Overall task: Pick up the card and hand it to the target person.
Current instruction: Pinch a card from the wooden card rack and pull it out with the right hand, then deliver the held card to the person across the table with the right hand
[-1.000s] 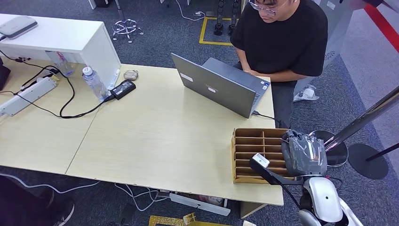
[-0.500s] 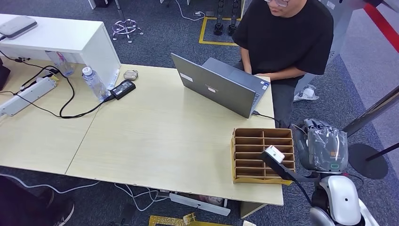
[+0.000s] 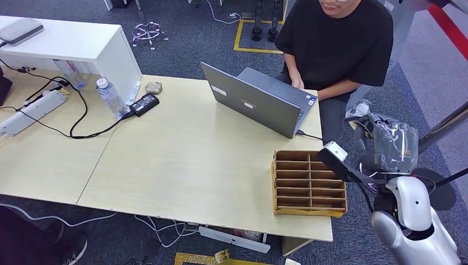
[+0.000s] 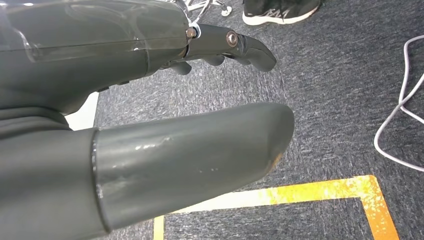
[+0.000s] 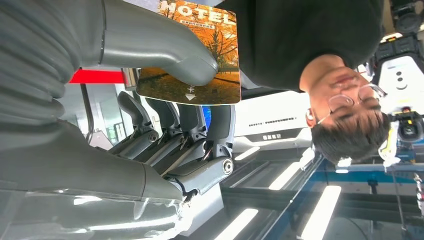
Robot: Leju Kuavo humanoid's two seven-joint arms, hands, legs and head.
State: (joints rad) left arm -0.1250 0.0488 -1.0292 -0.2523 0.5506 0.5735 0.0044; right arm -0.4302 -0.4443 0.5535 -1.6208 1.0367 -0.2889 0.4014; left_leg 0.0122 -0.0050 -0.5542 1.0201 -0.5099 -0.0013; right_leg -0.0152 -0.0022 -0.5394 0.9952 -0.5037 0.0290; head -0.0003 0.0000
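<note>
Bench [image 3: 182, 160]: we see a pale wooden top carrying a grey laptop [image 3: 251, 102] and a brown compartment box [image 3: 306, 182] at its right edge.
Person [image 3: 336, 44]: seated behind the laptop in a black shirt.
Right hand [image 3: 386, 146]: raised beside the bench, past the box, thumb pinching the card against its fingers.
Left hand [image 4: 150, 125]: over dark carpet, fingers apart, holding nothing.
Card [image 5: 197, 55]: an orange hotel card, clamped in our right hand.
</note>
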